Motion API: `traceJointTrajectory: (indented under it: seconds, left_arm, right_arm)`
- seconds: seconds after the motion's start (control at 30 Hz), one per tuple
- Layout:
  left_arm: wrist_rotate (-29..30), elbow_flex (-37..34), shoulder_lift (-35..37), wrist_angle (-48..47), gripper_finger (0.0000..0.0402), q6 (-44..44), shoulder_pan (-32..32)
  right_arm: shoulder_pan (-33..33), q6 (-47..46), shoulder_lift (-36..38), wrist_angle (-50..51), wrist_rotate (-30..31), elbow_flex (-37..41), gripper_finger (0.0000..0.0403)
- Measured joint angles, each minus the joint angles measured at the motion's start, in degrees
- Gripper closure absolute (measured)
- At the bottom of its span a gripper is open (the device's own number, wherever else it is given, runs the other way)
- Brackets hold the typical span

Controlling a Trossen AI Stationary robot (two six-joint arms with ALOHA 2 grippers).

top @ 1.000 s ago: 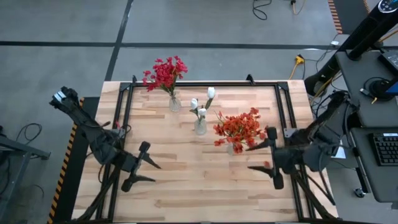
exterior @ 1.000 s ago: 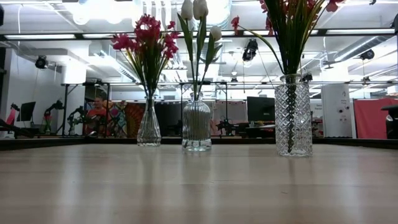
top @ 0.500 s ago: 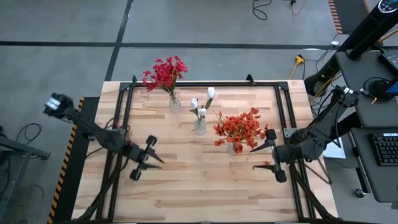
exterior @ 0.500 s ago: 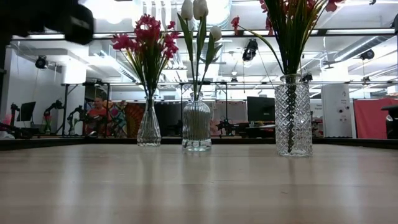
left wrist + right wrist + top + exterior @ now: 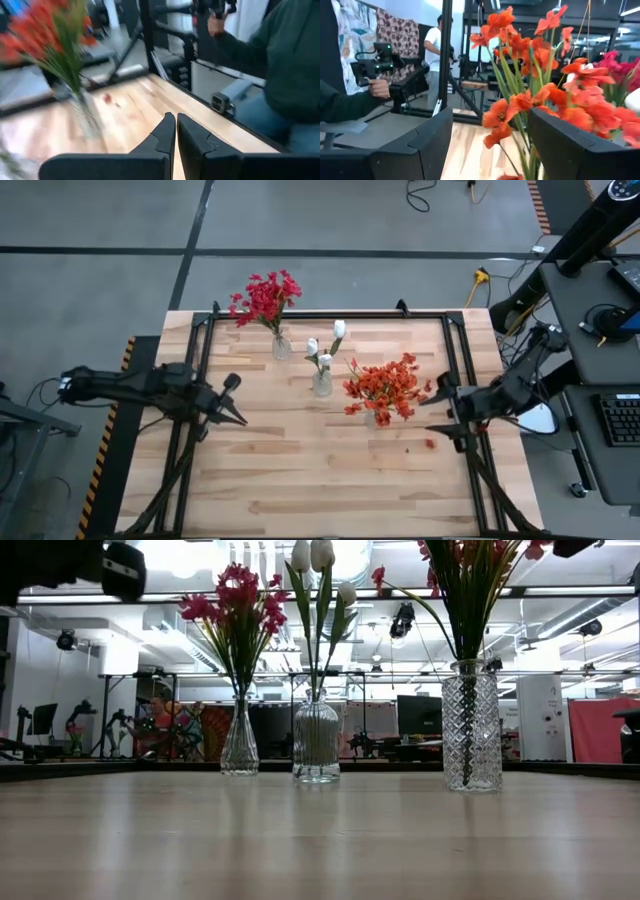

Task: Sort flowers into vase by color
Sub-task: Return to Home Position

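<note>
Fingers spread, the right gripper [image 5: 490, 114] is hovering near the orange-red flower clusters [image 5: 383, 388] in a diamond-cut glass vase [image 5: 472, 725], so homing is calling for clearance; the left gripper [image 5: 176, 116], fingers pressed together, is hanging well apart. White buds [image 5: 322, 350], then crimson clusters [image 5: 265, 295], are standing beyond.

Left end effector [image 5: 176, 120] fingers pressed together, orange flowers [image 5: 42, 35] beyond, person's sleeve [image 5: 272, 55]

Two slim black jointed arms [image 5: 140, 383]; matte, wedge-shaped fingers [image 5: 161, 137], perhaps plastic.

tops of orange flowers [image 5: 466, 590] beyond low view's edge
</note>
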State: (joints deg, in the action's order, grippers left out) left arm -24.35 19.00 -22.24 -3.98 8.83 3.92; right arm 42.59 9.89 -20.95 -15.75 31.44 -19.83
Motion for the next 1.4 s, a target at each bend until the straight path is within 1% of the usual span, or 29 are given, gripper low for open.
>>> traceJointTrajectory:
  seconds: [0.17, 0.3, 0.4, 0.43, 0.53, 0.6, 0.7, 0.83, 0.97, 1.07, 1.13, 1.3, 1.4]
  left_arm:
    - [0.79, -2.14, 9.19, -1.84, 0.0401, 3.34, -0.04]
    - [2.88, -6.73, 16.35, -1.89, 0.0401, 3.52, -0.07]
    - [5.79, -10.84, 21.75, -2.02, 0.0401, 1.65, -0.08]
    - [6.26, -12.04, 22.36, -1.35, 0.0401, 1.10, -0.07]
    - [6.59, -14.76, 21.62, 1.08, 0.0401, 0.33, -0.12]
    - [8.60, -16.58, 21.05, 3.38, 0.0402, -1.22, -0.20]
    - [8.78, -18.43, 21.32, 7.50, 0.0402, -3.18, -0.22]
    - [8.96, -18.15, 20.87, 7.12, 0.0402, -7.60, -0.26]
    - [11.55, -17.94, 20.73, 6.86, 0.0402, -6.88, -0.28]
    - [12.53, -17.94, 20.28, 6.15, 0.0402, -6.34, -0.28]
    - [12.52, -17.94, 19.93, 6.14, 0.0402, -6.37, -0.28]
    - [12.50, -17.94, 18.97, 6.30, 0.0402, -6.37, -0.28]
    - [12.50, -17.94, 18.50, 6.34, 0.0402, -6.37, -0.28]
  right_arm:
    - [0.00, 4.42, 4.73, 0.18, -0.01, 2.63, 0.0152]
    - [0.00, 7.50, 9.10, 0.29, -1.39, 4.61, 0.0154]
    - [0.00, 8.73, 13.06, 1.05, -3.11, 5.77, 0.0154]
    - [0.00, 9.20, 14.44, 1.82, -3.45, 6.10, 0.0154]
    - [0.00, 10.64, 18.58, 3.05, -3.42, 8.05, 0.0155]
    - [0.00, 11.40, 20.95, 3.12, -3.49, 9.59, 0.0158]
    - [0.02, 11.87, 20.46, 2.99, -3.56, 10.63, 0.0161]
    - [-0.12, 13.73, 20.16, 0.73, -3.11, 13.99, 0.0168]
    - [-0.84, 18.86, 20.47, -3.60, -2.80, 18.84, 0.0177]
    - [-1.64, 19.85, 19.96, -0.04, -3.42, 19.14, 0.0185]
    - [-2.04, 20.13, 19.20, 0.28, -2.92, 19.14, 0.0189]
    - [-2.14, 12.34, 18.27, 0.49, 2.91, 19.13, 0.0197]
    - [-2.14, 3.78, 18.25, 0.48, 3.05, 19.13, 0.0197]
